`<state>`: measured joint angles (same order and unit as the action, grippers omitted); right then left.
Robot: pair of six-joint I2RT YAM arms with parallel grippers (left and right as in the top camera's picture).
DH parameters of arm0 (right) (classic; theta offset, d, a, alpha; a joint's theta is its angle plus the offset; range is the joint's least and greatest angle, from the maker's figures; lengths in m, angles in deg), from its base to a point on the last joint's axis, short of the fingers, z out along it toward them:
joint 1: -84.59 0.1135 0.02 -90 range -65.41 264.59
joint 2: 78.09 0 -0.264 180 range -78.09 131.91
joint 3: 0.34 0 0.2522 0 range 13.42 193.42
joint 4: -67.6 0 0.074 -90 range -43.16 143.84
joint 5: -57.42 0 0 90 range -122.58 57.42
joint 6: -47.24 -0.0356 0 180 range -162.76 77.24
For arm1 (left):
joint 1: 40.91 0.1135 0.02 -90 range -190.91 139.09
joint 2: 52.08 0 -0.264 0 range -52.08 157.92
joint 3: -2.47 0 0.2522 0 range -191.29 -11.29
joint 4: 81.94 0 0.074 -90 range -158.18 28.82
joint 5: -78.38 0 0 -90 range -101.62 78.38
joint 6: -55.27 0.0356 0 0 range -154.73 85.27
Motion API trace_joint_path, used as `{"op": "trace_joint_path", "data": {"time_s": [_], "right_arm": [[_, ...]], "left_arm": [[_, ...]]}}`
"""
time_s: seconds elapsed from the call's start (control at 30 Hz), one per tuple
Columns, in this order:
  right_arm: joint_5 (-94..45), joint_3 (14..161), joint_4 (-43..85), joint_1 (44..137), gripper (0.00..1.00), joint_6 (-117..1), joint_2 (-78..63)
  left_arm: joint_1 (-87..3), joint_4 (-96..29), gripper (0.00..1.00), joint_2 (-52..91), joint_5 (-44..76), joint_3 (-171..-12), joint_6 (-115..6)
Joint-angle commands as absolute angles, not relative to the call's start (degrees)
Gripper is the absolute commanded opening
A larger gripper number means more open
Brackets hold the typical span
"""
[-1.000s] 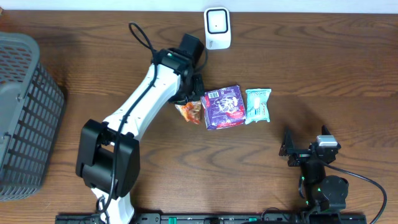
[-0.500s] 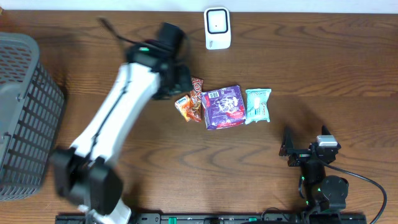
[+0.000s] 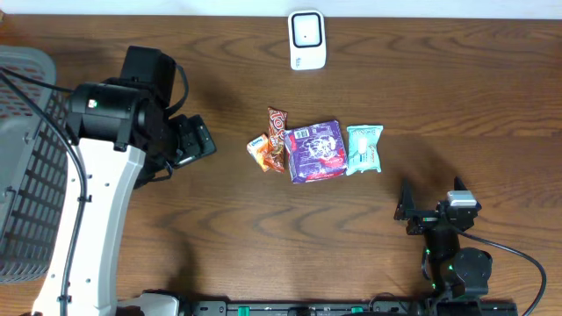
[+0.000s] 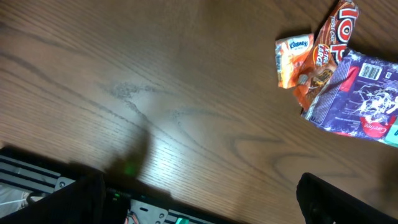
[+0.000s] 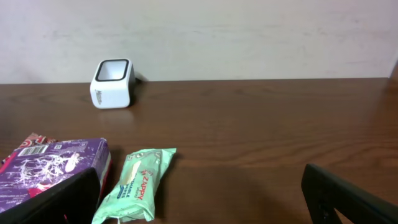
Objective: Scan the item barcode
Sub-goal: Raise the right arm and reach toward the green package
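Neither arm holds anything, so I judge the task to be at a pick-up step, with an item to be chosen and grasped before any scanning can happen. The left gripper [image 3: 195,140] hangs over bare table [image 3: 219,228] to the left of the snacks. Its fingers are spread wide with nothing between them, as its own wrist view also shows. The right gripper [image 5: 200,180] sits low at the near right, also spread wide and holding nothing. The items lie together in the middle of the table. An orange packet [image 3: 257,151] is leftmost, and a chocolate bar [image 3: 277,136] rests against it. Next comes a purple packet [image 3: 316,149], and a green pack [image 3: 363,147] lies just beside that on the right. The scanner [image 3: 306,39] stands at the far edge, well apart from them and roughly beyond the purple packet. The next move calls for bringing one gripper down over a single packet and closing on it without dragging its neighbours. The orange packet and the bar overlap, which makes a clean grasp harder there. The picked item must then be carried to the far edge with its barcode turned toward the scanner's window. The purple packet shows what looks like a barcode panel face up in the left wrist view. A grey basket [image 3: 22,66] sits at the far left; no item shows in the part visible, though the arm and the frame edge hide much of it.
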<state>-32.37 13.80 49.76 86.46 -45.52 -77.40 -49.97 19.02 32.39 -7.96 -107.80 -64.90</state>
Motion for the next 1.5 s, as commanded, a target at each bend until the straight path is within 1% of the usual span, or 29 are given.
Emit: {"op": "trace_joint_path", "data": {"time_s": [0.0,0.33,0.37,0.47,0.57,0.63,0.77,0.83,0.97,1.13,1.17,1.23,1.3,1.33,1.4,1.47], "right_arm": [[-32.44,13.73,49.52,86.72,0.99,-46.11,-77.64],[-31.48,13.73,50.07,86.74,0.99,-46.85,-77.64],[-28.83,13.73,50.62,86.74,0.99,-50.05,-77.64],[-17.18,13.73,51.53,86.74,0.99,-64.69,-77.64],[-2.93,13.73,51.47,86.74,0.99,-83.57,-77.64],[1.31,13.73,51.47,86.72,0.99,-90.96,-77.64],[2.62,13.73,51.71,86.72,0.99,-96.12,-77.64],[5.22,13.73,51.69,86.74,0.99,-102.22,-77.64],[5.53,13.73,51.80,86.74,0.99,-115.20,-77.64],[9.33,13.73,53.20,86.74,0.99,-114.96,-77.64],[9.92,13.73,54.75,86.74,0.99,-115.40,-77.64],[9.90,13.73,62.57,86.74,0.99,-119.24,-77.64],[6.44,13.80,74.35,86.74,0.99,-120.25,-77.64],[4.32,14.08,77.89,86.72,0.99,-120.14,-77.60],[-0.68,15.96,79.71,86.72,0.99,-118.90,-77.21],[-2.54,19.22,77.19,86.72,0.99,-113.93,-75.92]], "left_arm": [[-49.70,19.41,0.98,32.89,-9.14,-108.06,-64.82],[-49.70,19.39,0.98,32.89,-9.16,-108.06,-64.82],[-49.70,19.41,0.98,32.89,-9.16,-108.06,-64.82],[-49.70,19.39,0.98,32.89,-9.14,-108.06,-64.82],[-49.70,19.41,0.98,32.89,-9.14,-108.06,-64.82],[-49.70,19.41,0.98,32.89,-9.16,-108.06,-64.82],[-49.70,19.41,0.98,32.89,-9.16,-108.06,-64.82],[-49.70,19.41,0.98,32.89,-9.16,-108.06,-64.82],[-49.70,19.39,0.98,32.89,-9.14,-108.06,-64.82],[-49.70,19.39,0.98,32.89,-9.16,-108.06,-64.82],[-49.70,19.41,0.98,32.89,-9.16,-108.06,-64.82],[-49.70,19.41,0.98,32.89,-9.16,-108.06,-64.82],[-49.70,19.41,0.98,32.89,-9.14,-108.06,-64.82],[-49.70,19.41,0.98,32.89,-9.16,-108.06,-64.82],[-49.70,19.39,0.98,32.89,-9.16,-108.06,-64.82],[-49.70,19.39,0.98,32.89,-9.16,-108.06,-64.82]]}}
